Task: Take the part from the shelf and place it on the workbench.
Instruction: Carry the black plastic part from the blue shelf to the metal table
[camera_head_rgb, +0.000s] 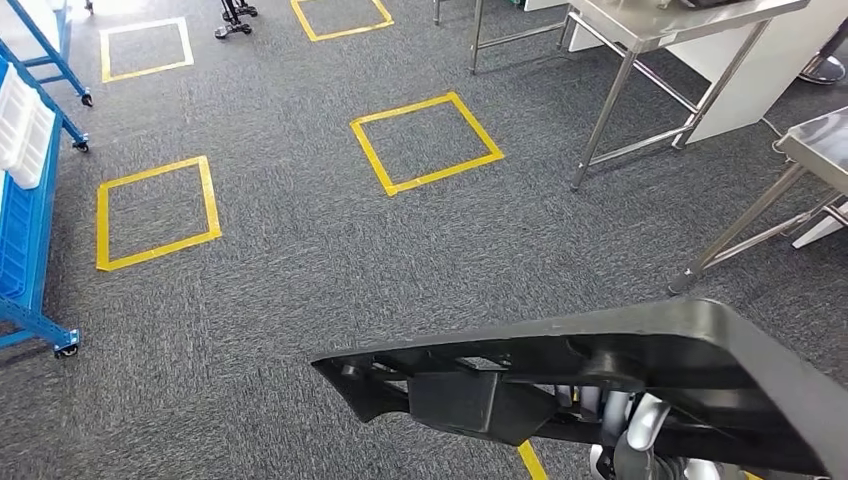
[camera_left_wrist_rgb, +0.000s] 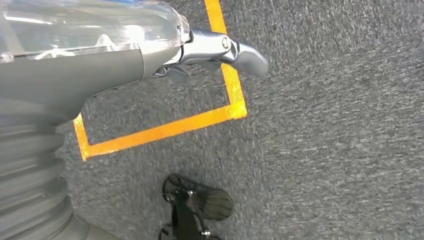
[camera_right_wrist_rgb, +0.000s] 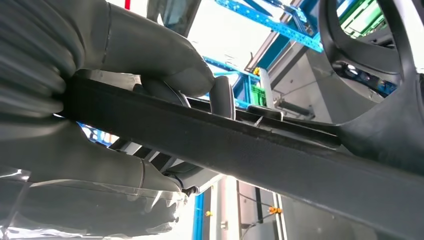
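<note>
A long black plastic part (camera_head_rgb: 600, 350) with ribs and a boxy lump underneath stretches across the low front of the head view, carried above the carpet. My right hand (camera_head_rgb: 630, 430) shows just beneath it. In the right wrist view this hand (camera_right_wrist_rgb: 130, 50) grips the part's flat edge (camera_right_wrist_rgb: 260, 150), thumb on one side and fingers on the other. My left hand (camera_left_wrist_rgb: 150, 55) hangs over the grey carpet with nothing in it, one finger stretched out.
Two steel-legged tables stand ahead on the right, one far (camera_head_rgb: 640, 30) and one nearer (camera_head_rgb: 820, 140). A blue wheeled shelf (camera_head_rgb: 25, 200) with a white bin (camera_head_rgb: 22, 125) lines the left edge. Yellow tape squares (camera_head_rgb: 425, 140) mark the carpet.
</note>
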